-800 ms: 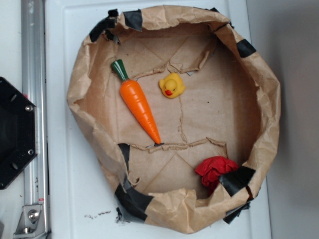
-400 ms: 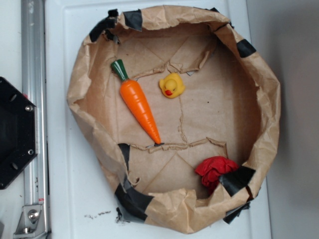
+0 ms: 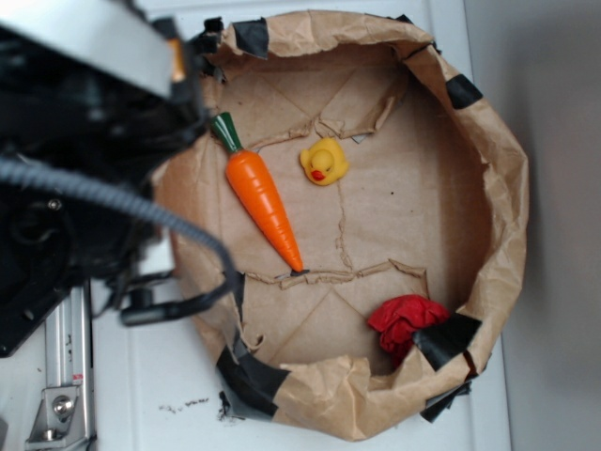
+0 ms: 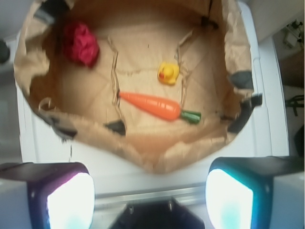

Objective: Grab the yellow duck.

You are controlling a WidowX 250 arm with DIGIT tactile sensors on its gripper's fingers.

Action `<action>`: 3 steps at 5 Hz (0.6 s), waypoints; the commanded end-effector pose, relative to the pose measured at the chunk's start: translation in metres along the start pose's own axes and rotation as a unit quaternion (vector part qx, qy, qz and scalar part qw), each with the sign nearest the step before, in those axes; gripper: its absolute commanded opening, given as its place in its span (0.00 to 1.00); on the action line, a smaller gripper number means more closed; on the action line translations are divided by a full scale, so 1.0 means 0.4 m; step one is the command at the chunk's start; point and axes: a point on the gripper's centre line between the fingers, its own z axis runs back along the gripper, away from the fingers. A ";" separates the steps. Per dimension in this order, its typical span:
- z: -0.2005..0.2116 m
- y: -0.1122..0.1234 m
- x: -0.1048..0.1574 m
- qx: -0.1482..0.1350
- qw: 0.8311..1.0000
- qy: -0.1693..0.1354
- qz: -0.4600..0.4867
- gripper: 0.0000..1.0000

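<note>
The yellow duck (image 3: 324, 161) is small and glossy with an orange-red beak. It lies on the floor of a crumpled brown paper bowl (image 3: 507, 188), just right of the carrot's green top. In the wrist view the duck (image 4: 168, 73) is far ahead, inside the bowl (image 4: 152, 152). My gripper (image 4: 150, 191) stands open above the white surface and metal rail outside the bowl's rim, with nothing between its wide-apart fingers. In the exterior view my black arm (image 3: 94, 141) is a blur over the bowl's left rim, and its fingers cannot be made out.
A long orange toy carrot (image 3: 265, 207) lies diagonally left of the duck. A wrinkly red cloth ball (image 3: 407, 321) sits by the bowl's lower right wall. A metal rail (image 3: 61, 376) and a black base (image 3: 23, 310) lie left of the bowl.
My arm has swung into the exterior view from the upper left and now covers the bowl's left rim. The duck, carrot and red ball have not moved.
</note>
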 end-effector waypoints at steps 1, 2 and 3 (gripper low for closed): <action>-0.099 0.053 0.064 -0.019 0.999 -0.046 -0.007 1.00; -0.146 0.064 0.089 -0.013 0.998 -0.052 0.014 1.00; -0.186 0.082 0.103 -0.011 0.999 -0.041 0.024 1.00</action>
